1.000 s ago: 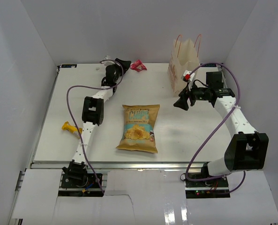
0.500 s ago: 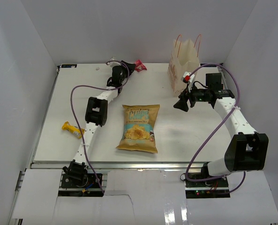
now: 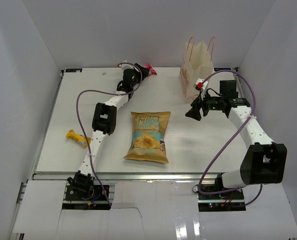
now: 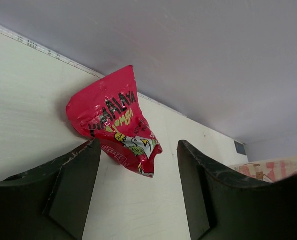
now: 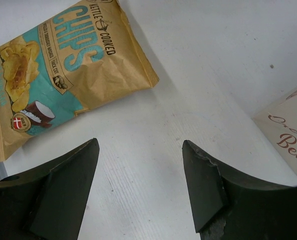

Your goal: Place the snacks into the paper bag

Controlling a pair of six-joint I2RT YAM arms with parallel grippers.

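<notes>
Paper bag (image 3: 196,67) upright at the far right of the white surface (image 3: 188,145), loop handles up, reddish print on its side. Large chips bag (image 3: 147,136) flat near the middle, print side up, top edge toward the far wall. Small yellow packet (image 3: 77,137) off to the left, just beside the left arm's lower link. Pink-red packet (image 4: 115,122) crumpled at the far edge, close against the back wall.

Left claw (image 4: 138,152) stretched out to that far edge, jaws wide apart, gripping nothing. Pink-red packet just ahead, its lower end reaching in between the two fingertips, nearer the left one; contact impossible to tell.

Right claw (image 3: 193,111) hanging over bare surface between chips bag and paper bag, just in front of the paper bag. Jaws likewise spread wide, nothing between them.
</notes>
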